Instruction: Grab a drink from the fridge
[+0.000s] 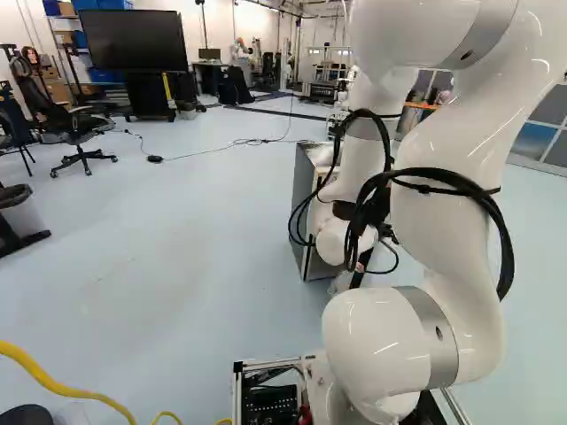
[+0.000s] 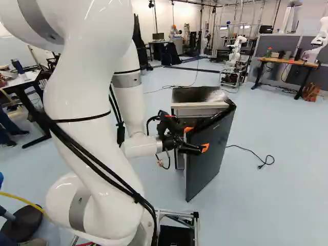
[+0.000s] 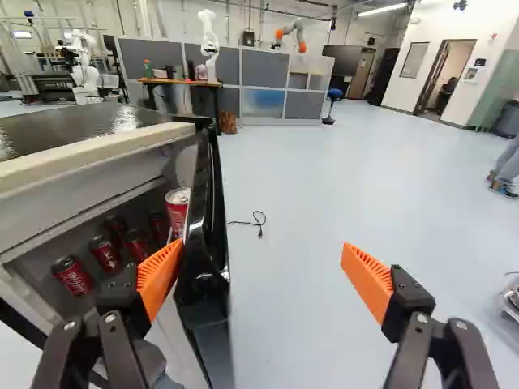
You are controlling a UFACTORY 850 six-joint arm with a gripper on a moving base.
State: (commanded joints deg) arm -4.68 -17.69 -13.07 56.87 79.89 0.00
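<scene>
Fridge stands on the floor ahead of the arm, its dark door partly open and angled out from the cabinet. Gripper is at the upper part of the door. Fingers: wide apart, holding nothing. Wrist view puts the door's edge between them, close to one orange pad on the cabinet side; contact cannot be told. Other pad is well clear of the door, out over the floor. Drinks: red cans inside the fridge. One can shows near the door, partly hidden by its edge; several more cans sit deeper in, below the cabinet's pale top rim. Black cord lies on the floor beyond the door, plug at its end. Another robot stands farther back.
</scene>
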